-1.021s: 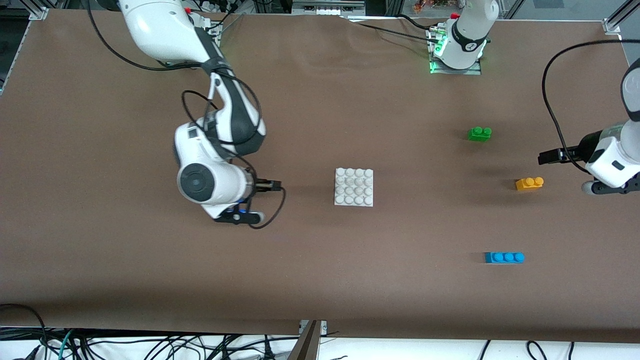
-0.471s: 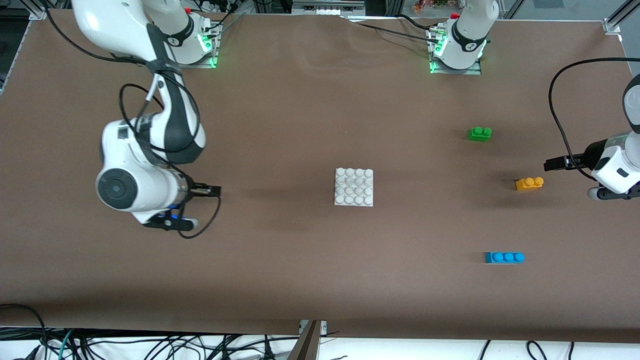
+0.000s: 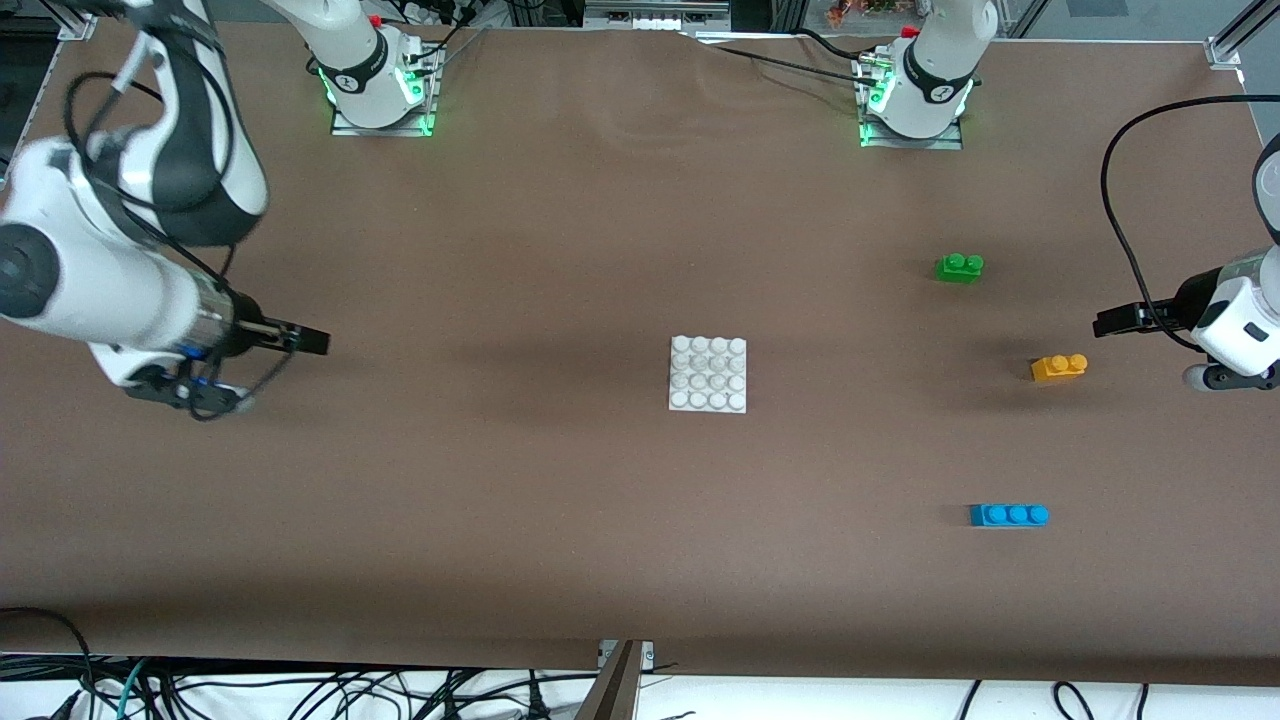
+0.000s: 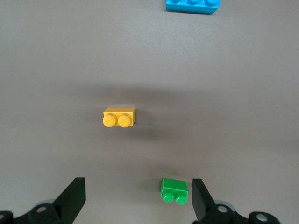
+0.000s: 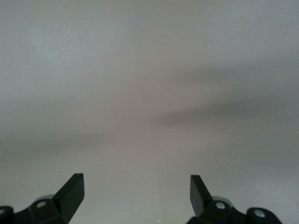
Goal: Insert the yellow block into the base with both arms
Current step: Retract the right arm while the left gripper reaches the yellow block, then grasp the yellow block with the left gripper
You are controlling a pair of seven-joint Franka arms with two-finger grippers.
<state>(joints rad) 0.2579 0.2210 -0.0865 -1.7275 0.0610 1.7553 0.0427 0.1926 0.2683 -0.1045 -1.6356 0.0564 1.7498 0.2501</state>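
Observation:
The yellow block [image 3: 1059,367] lies on the brown table toward the left arm's end, alone; it also shows in the left wrist view [image 4: 119,116]. The white base [image 3: 708,374] sits at the table's middle with nothing on it. My left gripper [image 3: 1108,322] is open and empty, held above the table beside the yellow block; in its wrist view [image 4: 138,197] its jaws stand wide apart. My right gripper [image 3: 312,341] is open and empty over bare table toward the right arm's end, well away from the base; its wrist view [image 5: 137,192] shows only table.
A green two-stud brick [image 3: 959,267] lies farther from the front camera than the yellow block. A blue three-stud brick [image 3: 1008,515] lies nearer to the camera. Both also show in the left wrist view, green [image 4: 174,190] and blue [image 4: 192,5].
My right arm has swung away from the base toward its own end of the table. My left gripper has drawn back slightly from the yellow block. The bricks and base have not moved.

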